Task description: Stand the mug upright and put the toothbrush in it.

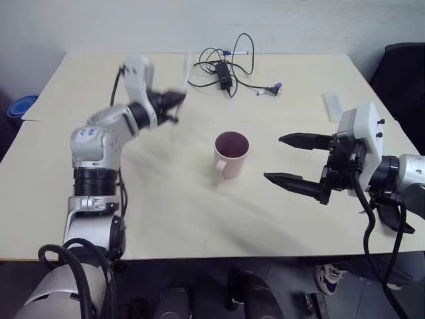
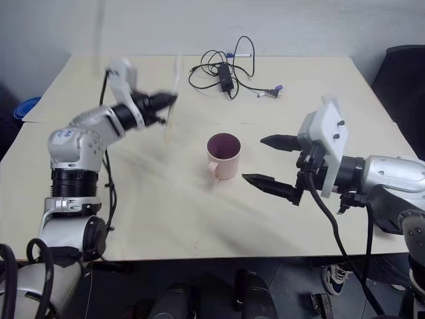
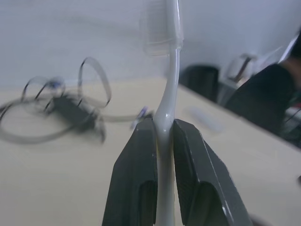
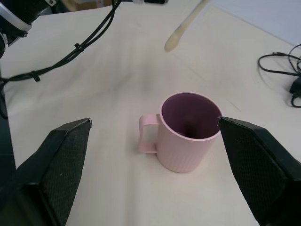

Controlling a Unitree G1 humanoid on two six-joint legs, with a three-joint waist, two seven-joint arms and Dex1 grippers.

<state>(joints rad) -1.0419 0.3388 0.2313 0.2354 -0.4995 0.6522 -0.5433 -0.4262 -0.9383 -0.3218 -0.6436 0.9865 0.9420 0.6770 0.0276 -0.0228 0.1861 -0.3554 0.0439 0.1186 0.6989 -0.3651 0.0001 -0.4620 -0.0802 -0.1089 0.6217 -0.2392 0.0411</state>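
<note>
The pale pink ribbed mug (image 1: 230, 154) stands upright mid-table, its dark maroon inside facing up and its handle toward me. My left gripper (image 1: 178, 101) hangs raised above the table, left of and beyond the mug, shut on the white toothbrush (image 3: 170, 70). The toothbrush stands about upright, bristle head on top and handle end hanging below the fingers (image 4: 184, 28). To the right of the mug my right gripper (image 1: 274, 158) is open wide, one finger on each side of the mug in the right wrist view, holding nothing.
A black cable with a power adapter (image 1: 222, 72) and a blue pen (image 1: 236, 52) lie at the table's far side. A short flat white bar (image 1: 332, 105) lies far right. A dark chair (image 1: 402, 66) stands beyond the right edge.
</note>
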